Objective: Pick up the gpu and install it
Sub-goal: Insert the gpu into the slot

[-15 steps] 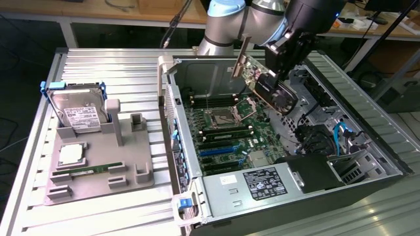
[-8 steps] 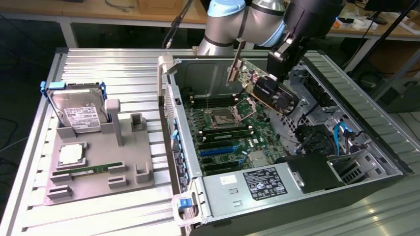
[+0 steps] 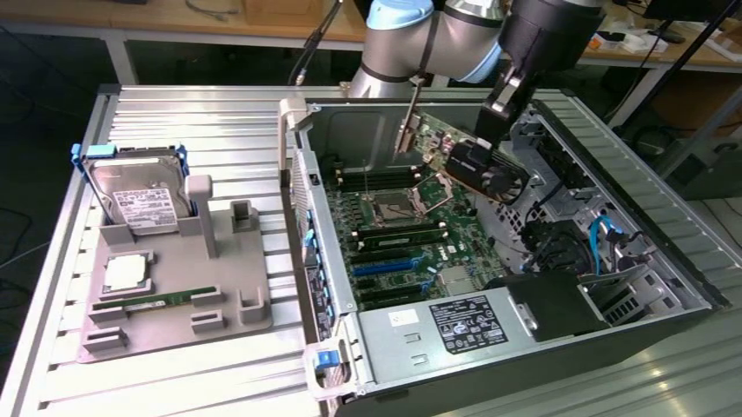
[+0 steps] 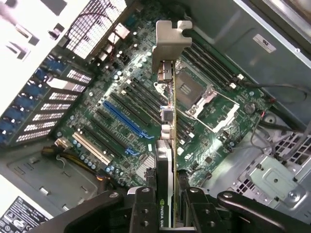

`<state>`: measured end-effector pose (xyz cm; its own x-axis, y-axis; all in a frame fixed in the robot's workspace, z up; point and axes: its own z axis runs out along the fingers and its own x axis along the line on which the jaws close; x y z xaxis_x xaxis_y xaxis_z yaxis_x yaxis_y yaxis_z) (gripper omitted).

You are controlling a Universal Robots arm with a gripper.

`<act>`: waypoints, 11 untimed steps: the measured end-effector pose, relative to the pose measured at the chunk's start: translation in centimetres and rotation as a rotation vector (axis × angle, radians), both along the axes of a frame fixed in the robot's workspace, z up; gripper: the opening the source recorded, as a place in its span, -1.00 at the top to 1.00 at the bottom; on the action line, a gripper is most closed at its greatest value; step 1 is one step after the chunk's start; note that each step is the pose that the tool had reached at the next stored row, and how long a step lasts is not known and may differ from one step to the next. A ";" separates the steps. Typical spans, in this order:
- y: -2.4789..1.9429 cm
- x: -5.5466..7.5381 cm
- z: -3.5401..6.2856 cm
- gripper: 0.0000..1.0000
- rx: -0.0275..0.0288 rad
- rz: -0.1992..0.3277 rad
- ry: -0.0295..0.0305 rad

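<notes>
Mid-install over the open computer case [image 3: 649,226]: I have the graphics card [image 3: 487,169] lifted, with the jaws pinching it from both sides along its upper edge. The card hangs on edge, tilted, above the motherboard [image 3: 400,217], its metal bracket [image 4: 171,39] at the far end, clear of the blue slot [image 4: 121,119]. Pick-up is done, I judge; seating the card is what remains. The hard drive [image 3: 137,201] stands in its holder on the desk [image 3: 174,382].
</notes>
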<state>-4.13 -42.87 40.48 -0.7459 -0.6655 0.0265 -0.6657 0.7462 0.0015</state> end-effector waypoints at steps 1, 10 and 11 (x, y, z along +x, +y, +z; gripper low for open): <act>0.00 0.0 -0.09 0.47 0.0001 0.026 0.0000; 0.00 0.0 -0.11 0.47 0.0000 0.228 0.0000; 0.00 0.0 -0.12 0.47 0.0001 0.247 -0.0001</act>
